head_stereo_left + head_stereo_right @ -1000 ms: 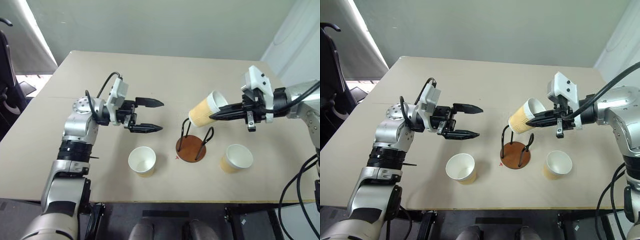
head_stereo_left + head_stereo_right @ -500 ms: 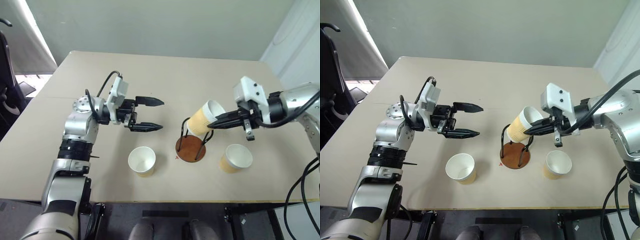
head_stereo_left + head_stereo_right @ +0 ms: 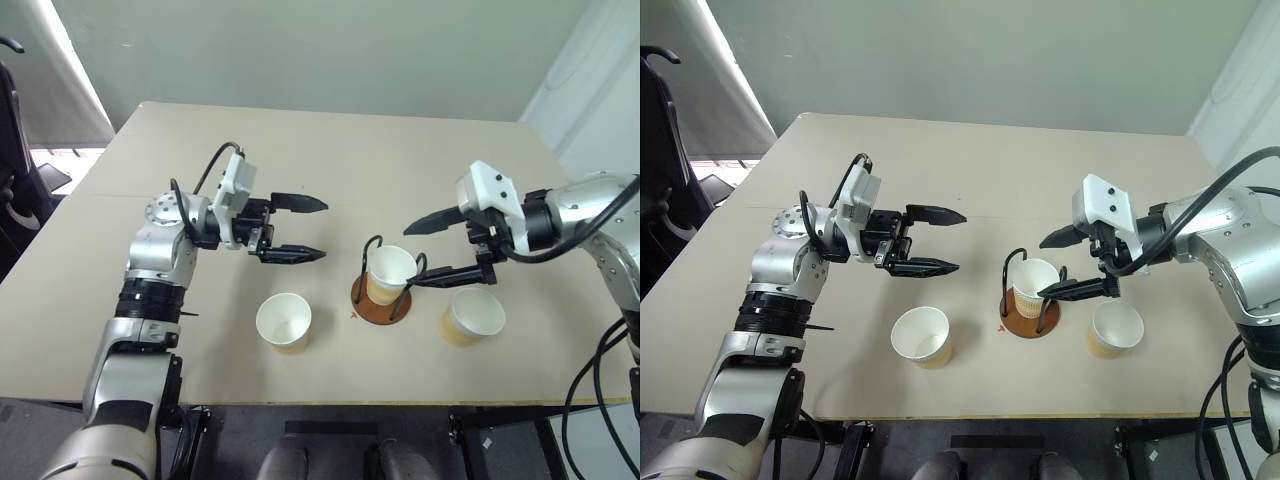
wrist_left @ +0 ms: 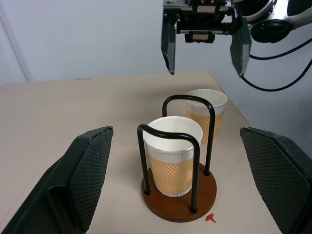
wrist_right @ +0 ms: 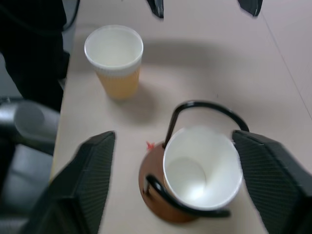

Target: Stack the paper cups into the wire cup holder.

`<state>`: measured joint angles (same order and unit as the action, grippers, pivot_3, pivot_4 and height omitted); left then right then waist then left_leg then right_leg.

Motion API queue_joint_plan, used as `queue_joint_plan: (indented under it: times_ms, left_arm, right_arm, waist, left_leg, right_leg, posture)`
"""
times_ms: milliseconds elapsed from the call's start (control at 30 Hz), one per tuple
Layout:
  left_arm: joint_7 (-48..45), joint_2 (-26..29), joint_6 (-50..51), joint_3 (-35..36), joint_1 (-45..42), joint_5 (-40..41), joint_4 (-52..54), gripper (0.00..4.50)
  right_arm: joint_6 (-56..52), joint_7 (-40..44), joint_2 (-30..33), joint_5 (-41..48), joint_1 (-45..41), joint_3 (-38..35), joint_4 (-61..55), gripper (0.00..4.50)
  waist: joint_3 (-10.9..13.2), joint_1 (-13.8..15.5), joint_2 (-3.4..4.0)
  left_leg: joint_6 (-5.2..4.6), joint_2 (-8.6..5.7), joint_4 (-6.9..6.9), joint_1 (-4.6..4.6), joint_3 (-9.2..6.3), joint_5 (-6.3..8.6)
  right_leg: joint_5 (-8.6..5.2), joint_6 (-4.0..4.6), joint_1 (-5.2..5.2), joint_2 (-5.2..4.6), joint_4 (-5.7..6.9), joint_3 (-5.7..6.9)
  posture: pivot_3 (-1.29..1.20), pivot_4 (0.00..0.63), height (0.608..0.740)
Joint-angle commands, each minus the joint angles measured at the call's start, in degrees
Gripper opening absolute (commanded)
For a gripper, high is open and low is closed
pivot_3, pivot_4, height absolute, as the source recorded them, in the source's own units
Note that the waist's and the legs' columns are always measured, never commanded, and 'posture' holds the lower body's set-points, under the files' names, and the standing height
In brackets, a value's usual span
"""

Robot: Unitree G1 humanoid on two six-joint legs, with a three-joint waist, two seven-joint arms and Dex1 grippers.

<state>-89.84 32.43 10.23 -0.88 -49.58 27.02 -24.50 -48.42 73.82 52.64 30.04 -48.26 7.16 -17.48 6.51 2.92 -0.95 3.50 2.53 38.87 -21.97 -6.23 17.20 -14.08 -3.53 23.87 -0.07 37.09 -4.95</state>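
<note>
ribbed tan cup [image 3: 388, 274] upright in wire holder [image 3: 381, 300] | both hands spread

Table [image 3: 970, 165]: tan, one corner toward a grey wall.
Holder [image 3: 1031, 311]: brown disc with black wire loops; one cup [image 3: 1033, 286] upright inside.
Second cup [image 3: 920, 336]: upright, left of holder.
Third cup [image 3: 1114, 329]: upright, right of holder.
Right gripper [image 3: 1050, 265]: fingers spread, above and to the right of the holder's cup.
Left gripper [image 3: 953, 241]: fingers apart, empty, above table.
</note>
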Motion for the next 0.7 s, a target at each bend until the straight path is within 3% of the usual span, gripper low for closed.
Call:
queue_joint_plan:
  times_ms: [33, 233, 500, 633, 700]
  left_arm:
    - [-0.7, 0.4, 0.8, 0.1, -0.3, 0.2, 1.9, 4.50]
    - [-2.0, 2.1, 6.8, 0.4, -1.5, 1.5, 1.4, 4.50]
    - [-2.7, 4.4, 6.8, -1.7, -1.5, 3.4, 3.1, 4.50]
    - [-2.7, 7.6, 5.0, -4.9, -1.2, 4.7, 4.5, 4.50]
    - [-2.7, 11.9, 1.4, -8.8, -0.3, 4.5, 7.1, 4.50]
  right_arm:
    - [-3.3, -0.7, 2.0, 4.0, -1.2, -5.6, -0.6, 3.72]
    - [-10.1, -1.8, 5.3, 11.1, 1.3, -11.5, -2.9, 3.72]
    - [-11.6, -3.8, 9.8, 14.8, 8.9, -15.1, -7.6, 3.72]
    - [-11.2, -6.3, 8.8, 15.3, 8.4, -14.3, -8.1, 3.72]
    - [-11.2, -6.9, 8.4, 16.0, 7.5, -13.6, -8.2, 3.72]
  waist:
    - [0.0, 0.1, 0.00]
    - [0.0, 0.1, 0.00]
    - [0.0, 0.1, 0.00]
    - [0.0, 0.0, 0.00]
    - [0.0, -0.1, 0.00]
  left_leg:
    - [0.00, 0.00, 0.00, -0.01, -0.01, 0.00]
    - [-0.01, -0.04, -0.02, -0.01, 0.02, 0.00]
    - [-0.01, -0.05, -0.01, 0.01, 0.06, 0.00]
    - [-0.02, -0.03, 0.00, 0.03, 0.04, 0.01]
    - [-0.03, -0.03, -0.01, 0.03, 0.06, 0.01]
  right_leg:
    - [0.00, 0.00, -0.01, 0.00, -0.02, 0.00]
    - [-0.02, -0.04, -0.02, -0.04, -0.04, -0.01]
    - [-0.04, -0.06, -0.02, -0.03, -0.02, -0.04]
    - [-0.04, -0.07, -0.02, 0.00, 0.01, -0.04]
    - [-0.04, -0.07, 0.00, 0.01, 0.01, -0.04]
  posture:
    - [0.00, 0.150, 0.740]
    - [0.00, 0.150, 0.740]
    - [0.00, 0.150, 0.740]
    - [0.00, 0.150, 0.740]
    - [0.00, 0.150, 0.740]
